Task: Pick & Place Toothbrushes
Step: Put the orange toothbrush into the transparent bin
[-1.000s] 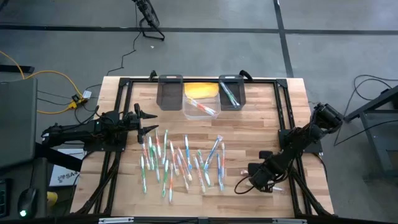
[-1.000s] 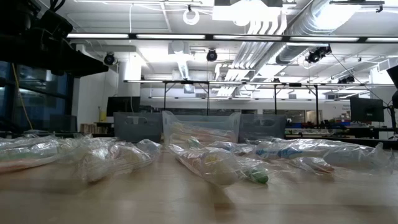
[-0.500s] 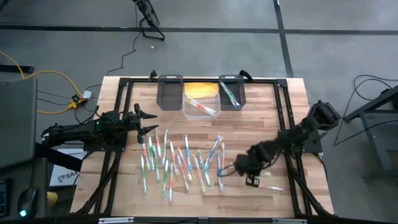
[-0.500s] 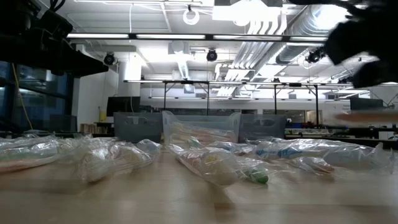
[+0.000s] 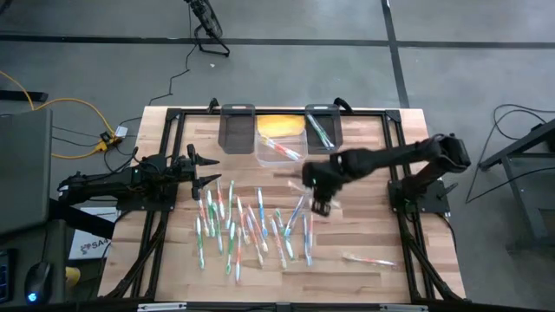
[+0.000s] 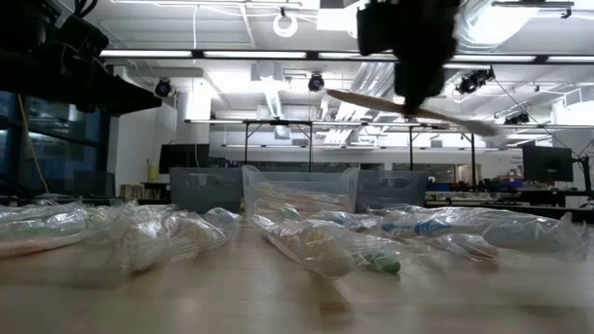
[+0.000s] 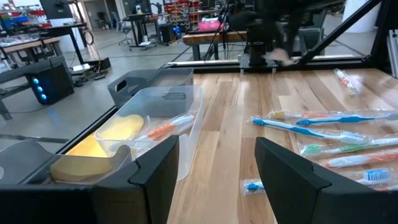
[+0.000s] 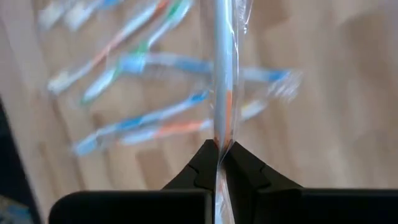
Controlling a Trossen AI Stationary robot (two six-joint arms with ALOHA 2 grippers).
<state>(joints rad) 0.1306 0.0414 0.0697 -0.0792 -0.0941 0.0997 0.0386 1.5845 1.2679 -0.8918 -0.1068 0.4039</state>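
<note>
Movement dominates this moment: within the last second the right gripper [image 5: 319, 192] has swung from the counter's near right corner, where it was down low, up and across to the middle of the counter [image 5: 364, 139], and it now hangs above the right side of the scattered toothbrushes [image 5: 251, 224]. That suggests a pick has just succeeded and the carry toward the bins is under way. Its fingers are pinched tight on a wrapped toothbrush [image 8: 222, 93] with a pale handle and an orange patch, held near its middle so it juts out on both sides of the fingers; in the low view the same brush shows as a slanted stick under the dark gripper, well clear of the wood. One wrapped brush [image 5: 371, 259] lies alone near the near right corner. At the far edge stand three bins: a dark left bin [image 5: 237, 130], a clear middle bin [image 5: 279, 149] with a yellow item and a brush inside, and a dark right bin [image 5: 322, 130] already holding brushes. Most of the pile is not yet sorted, so the task looks early. The left gripper [image 5: 205, 171] waits by the left edge, jaws spread wide and holding nothing.
</note>
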